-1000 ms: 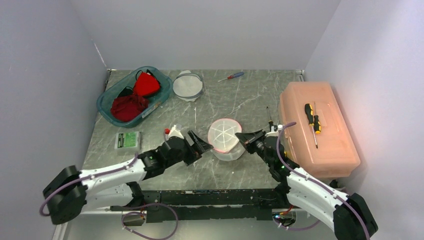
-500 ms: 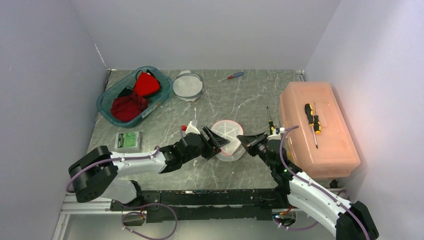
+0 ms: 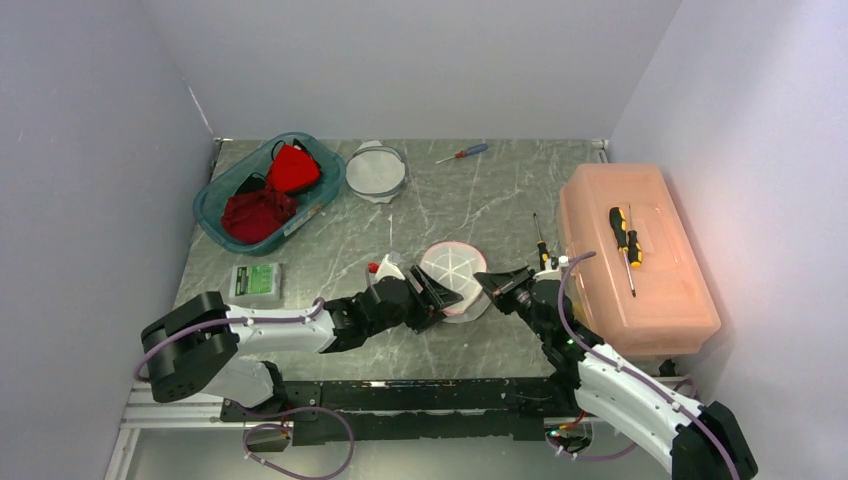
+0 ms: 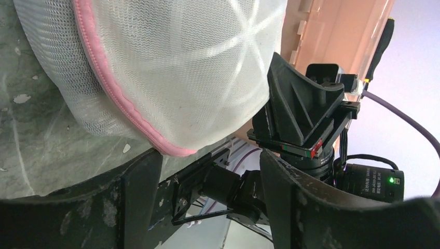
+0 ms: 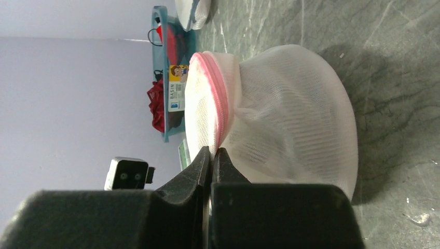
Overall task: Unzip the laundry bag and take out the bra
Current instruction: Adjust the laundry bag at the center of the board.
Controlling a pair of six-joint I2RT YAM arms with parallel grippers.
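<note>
The white round mesh laundry bag with pink zip trim (image 3: 452,272) sits on the grey marbled table (image 3: 500,200), directly between my two tools. My right tool (image 5: 211,153) has its fingers pressed together at the pink zip, touching the mesh. My left tool (image 4: 210,161) stands with its fingers apart, the bag's pink rim just ahead of its gap.

I'm looking into a robot test cell, not a home. Plain pale wall panels (image 3: 90,150) box in a grey marbled counter (image 3: 480,200), and a black rail (image 3: 420,395) with loose cabling carries both arms. The props look staged: a mesh laundry bag (image 3: 450,265), a teal basin (image 3: 205,212) of red clothes, and a pink toolbox (image 3: 650,300).
</note>
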